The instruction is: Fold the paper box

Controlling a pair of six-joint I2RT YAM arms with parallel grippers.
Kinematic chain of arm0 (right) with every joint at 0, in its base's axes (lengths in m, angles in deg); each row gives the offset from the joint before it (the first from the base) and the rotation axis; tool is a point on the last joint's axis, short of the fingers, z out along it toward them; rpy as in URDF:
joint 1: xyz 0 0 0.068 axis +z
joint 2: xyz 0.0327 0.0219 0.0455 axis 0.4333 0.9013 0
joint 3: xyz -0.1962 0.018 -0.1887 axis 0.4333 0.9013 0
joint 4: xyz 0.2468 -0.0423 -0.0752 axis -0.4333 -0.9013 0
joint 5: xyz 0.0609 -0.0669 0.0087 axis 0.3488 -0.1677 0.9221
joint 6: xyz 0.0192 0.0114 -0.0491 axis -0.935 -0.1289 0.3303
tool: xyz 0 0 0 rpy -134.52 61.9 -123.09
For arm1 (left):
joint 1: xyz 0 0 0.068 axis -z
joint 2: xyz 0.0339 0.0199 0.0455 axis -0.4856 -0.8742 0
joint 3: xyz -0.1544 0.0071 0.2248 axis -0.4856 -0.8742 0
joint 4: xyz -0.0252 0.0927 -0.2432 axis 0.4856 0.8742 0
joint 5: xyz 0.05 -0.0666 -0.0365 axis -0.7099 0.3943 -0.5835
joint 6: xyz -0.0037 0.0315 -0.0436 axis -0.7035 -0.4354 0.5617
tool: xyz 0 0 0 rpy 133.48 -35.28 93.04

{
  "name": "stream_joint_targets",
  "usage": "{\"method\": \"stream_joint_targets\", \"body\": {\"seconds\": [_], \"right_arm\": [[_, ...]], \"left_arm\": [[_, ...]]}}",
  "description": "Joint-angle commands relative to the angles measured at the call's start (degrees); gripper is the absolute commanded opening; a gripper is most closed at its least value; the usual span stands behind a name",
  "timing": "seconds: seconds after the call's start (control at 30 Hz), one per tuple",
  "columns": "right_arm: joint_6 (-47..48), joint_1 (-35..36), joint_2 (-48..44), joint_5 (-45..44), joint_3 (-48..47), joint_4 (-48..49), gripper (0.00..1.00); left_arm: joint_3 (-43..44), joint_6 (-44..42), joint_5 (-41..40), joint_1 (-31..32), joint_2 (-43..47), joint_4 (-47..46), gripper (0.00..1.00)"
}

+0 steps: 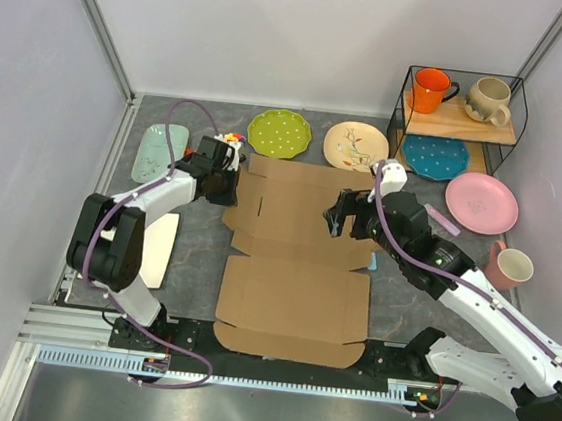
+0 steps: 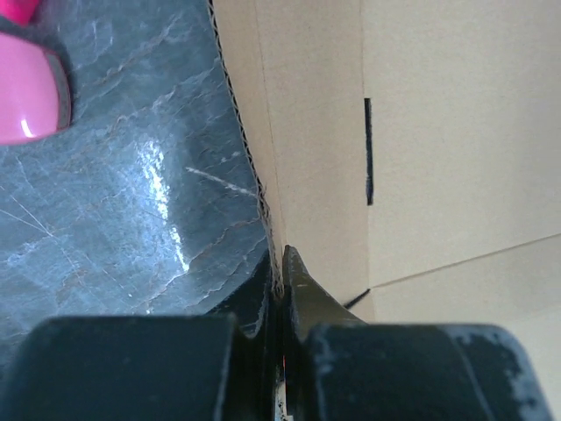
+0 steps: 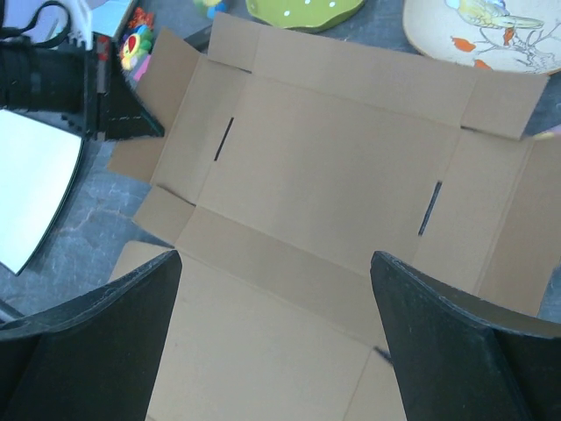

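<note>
The paper box (image 1: 296,257) lies opened flat on the dark table, a brown cardboard die-cut with flaps and slits. My left gripper (image 1: 229,187) is at its far left side flap. In the left wrist view the left gripper (image 2: 282,263) is shut on the edge of that flap of the box (image 2: 421,132), which is raised a little. My right gripper (image 1: 339,217) hovers open over the box's far right part. In the right wrist view the right gripper (image 3: 276,263) is empty, wide apart above the box's panel (image 3: 333,167). The left gripper (image 3: 131,114) shows there too.
Green (image 1: 279,132), cream (image 1: 356,145), blue (image 1: 435,157) and pink (image 1: 481,202) plates lie behind the box. A rack holds an orange mug (image 1: 433,89) and a beige mug (image 1: 490,100). A pink mug (image 1: 511,266) stands right. A green tray (image 1: 159,152) and white tray (image 1: 159,248) lie left.
</note>
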Motion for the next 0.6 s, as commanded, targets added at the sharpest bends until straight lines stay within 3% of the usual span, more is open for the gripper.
{"method": "stream_joint_targets", "body": {"seconds": [0.0, 0.33, 0.4, 0.57], "right_arm": [[1.1, -0.1, 3.0, -5.2, -3.3, 3.8, 0.96], [10.5, -0.1, 16.4, -5.7, -12.5, 5.5, 0.98], [11.2, -0.1, 17.9, -7.5, -13.6, 7.4, 0.98], [16.2, -0.1, 22.2, -12.4, -16.1, 14.1, 0.98]], "left_arm": [[-0.6, -8.0, -0.1, 0.7, 6.5, -5.4, 0.02], [-3.3, -13.7, 2.6, 0.7, 10.3, -10.9, 0.02], [-8.3, -12.3, 3.8, 0.7, 13.2, -14.6, 0.02], [-22.2, -7.0, 5.8, 1.6, 21.6, -35.2, 0.02]]}}
